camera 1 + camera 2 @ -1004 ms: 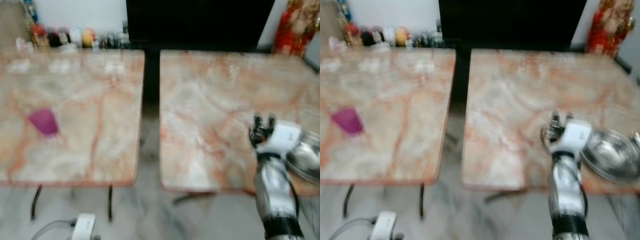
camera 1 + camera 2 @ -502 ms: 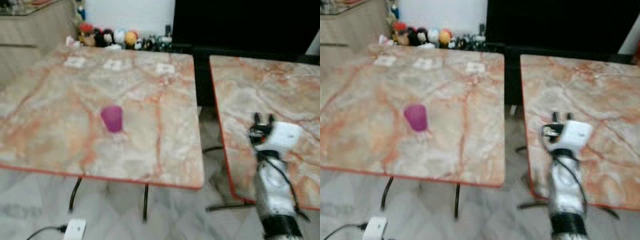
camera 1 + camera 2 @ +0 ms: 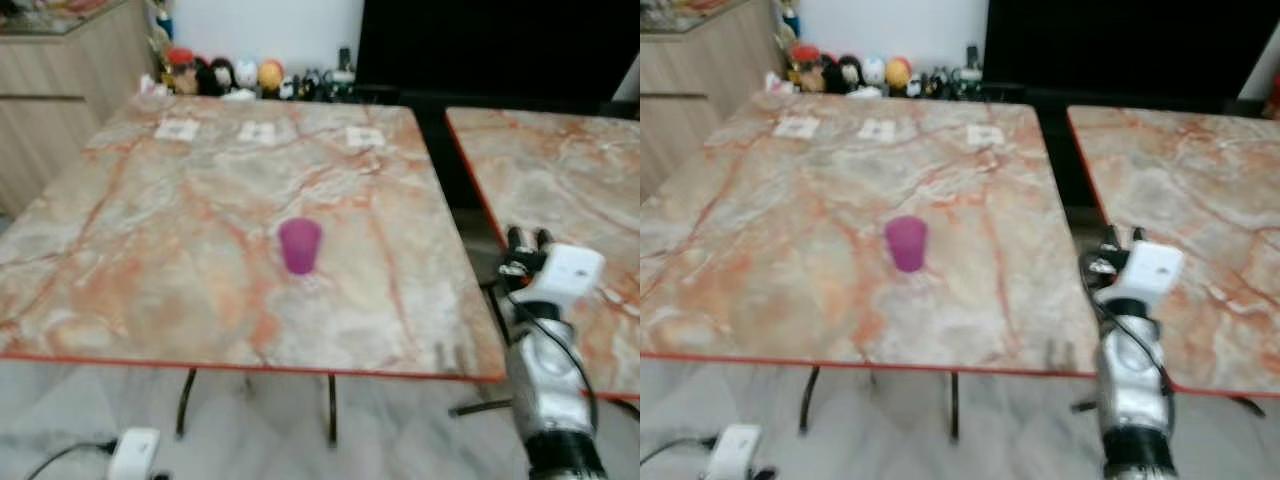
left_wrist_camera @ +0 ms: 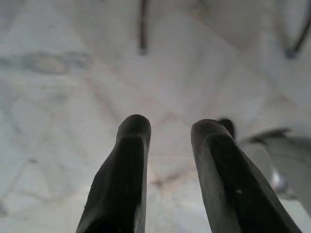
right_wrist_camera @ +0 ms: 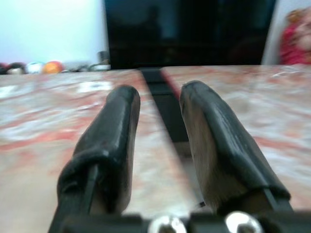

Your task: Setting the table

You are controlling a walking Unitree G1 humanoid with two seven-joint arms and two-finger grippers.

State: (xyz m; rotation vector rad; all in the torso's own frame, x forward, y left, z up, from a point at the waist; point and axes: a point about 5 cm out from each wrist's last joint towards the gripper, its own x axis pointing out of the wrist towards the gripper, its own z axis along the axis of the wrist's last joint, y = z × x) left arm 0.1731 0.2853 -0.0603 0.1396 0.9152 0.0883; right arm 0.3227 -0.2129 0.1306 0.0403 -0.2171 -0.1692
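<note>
A purple cup (image 3: 300, 245) stands upright near the middle of the left marble table (image 3: 150, 280). My right gripper (image 3: 527, 240) is raised over the gap between the two tables, well to the right of the cup and at about its depth. In the right wrist view that gripper (image 5: 158, 94) is open with nothing between its fingers (image 5: 109, 131), looking along the gap towards the dark screen. My left gripper (image 4: 170, 126) hangs open over the pale floor, holding nothing.
A second marble table (image 3: 570, 180) stands to the right across a narrow gap. Small figurines (image 3: 220, 75) and three white cards (image 3: 260, 131) line the left table's far side. A wooden cabinet (image 3: 50, 110) is far left, and the white device with a cable (image 3: 135, 455) is part of my left gripper, above the floor.
The camera has swung to the left: the purple cup now sits near the picture's middle and the metal bowl on the right table has left the view. My right arm keeps its pose.
</note>
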